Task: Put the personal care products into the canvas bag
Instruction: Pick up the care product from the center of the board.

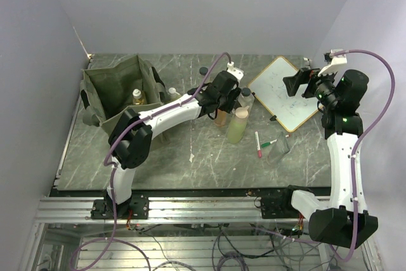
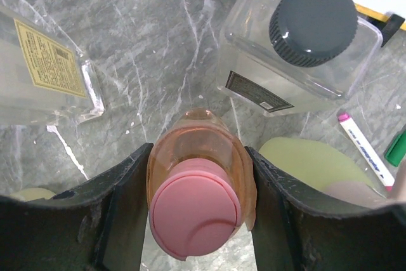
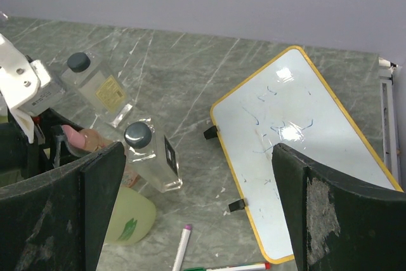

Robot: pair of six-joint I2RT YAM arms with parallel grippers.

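The left gripper (image 2: 200,179) clasps both sides of the orange bottle (image 2: 198,150) standing mid-table, with the canvas bag (image 1: 108,87) at the bottle's nine o'clock. The right gripper (image 3: 198,150) hangs wide open and empty above the whiteboard (image 3: 298,112).

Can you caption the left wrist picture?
Left gripper straddles the orange bottle, pink cap up; a clear bottle stands beyond.

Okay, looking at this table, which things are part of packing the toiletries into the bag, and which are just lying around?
For the job: canvas bag, orange bottle, upright clear bottle, yellow-labelled clear bottle, yellow-green bottle, bottle already in the bag.
Just lying about: whiteboard, marker pens.
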